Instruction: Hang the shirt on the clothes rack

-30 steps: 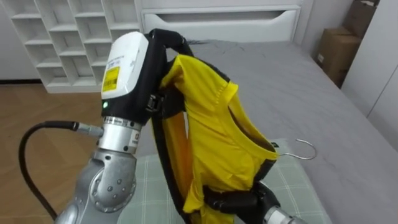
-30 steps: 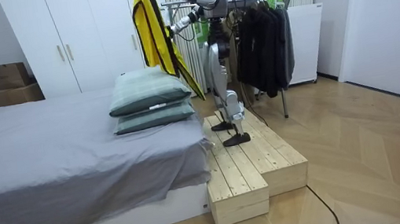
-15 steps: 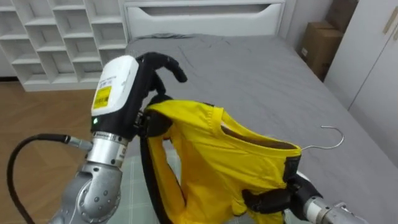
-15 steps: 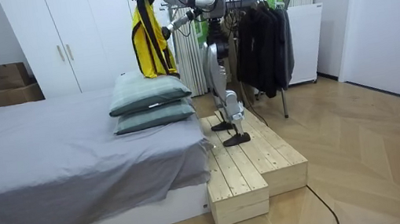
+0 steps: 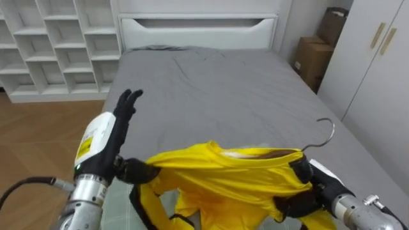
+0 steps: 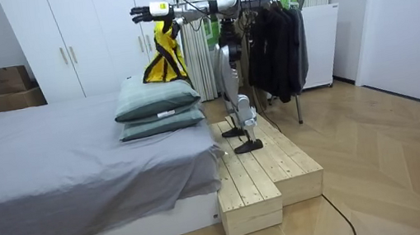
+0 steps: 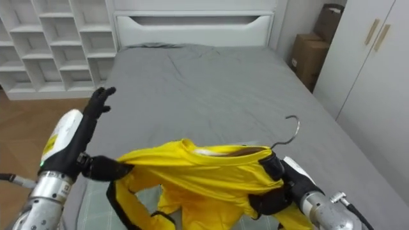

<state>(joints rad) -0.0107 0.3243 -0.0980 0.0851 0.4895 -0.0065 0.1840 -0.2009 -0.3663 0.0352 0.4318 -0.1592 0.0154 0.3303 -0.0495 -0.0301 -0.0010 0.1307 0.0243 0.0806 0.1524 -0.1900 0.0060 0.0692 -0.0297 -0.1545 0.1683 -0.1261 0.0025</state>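
— Yellow shirt (image 5: 223,176): where?
— Up in the air, pulled wide between both hands, over the pillows (image 6: 157,100) at the near end of the grey bed (image 5: 211,89). On a hanger (image 5: 324,131) too, hook poking up by the right end.
— Left hand (image 5: 102,140)?
— Flat and wide open. Fingers (image 5: 130,102) straight, pointing toward the far end of the bed. Thumb reaching to the left end of the cloth and touching it.
— Right hand (image 5: 316,188)?
— Closed tight. Dark fingers (image 5: 295,206) curled round the right end of the shirt, just under the hook.
— Rest of the shirt?
— Hanging down in folds between the two hands.
— Standing where?
— On a wooden step (image 6: 259,168) by the bed's near end, next to the pillows, arms held out over them. Behind, a rack of dark clothes (image 6: 274,41).
— Anything past the bed?
— White shelves (image 5: 57,45) beyond the far left corner. Brown boxes (image 5: 313,54) beyond the far right corner, near white cupboard doors (image 5: 377,70).
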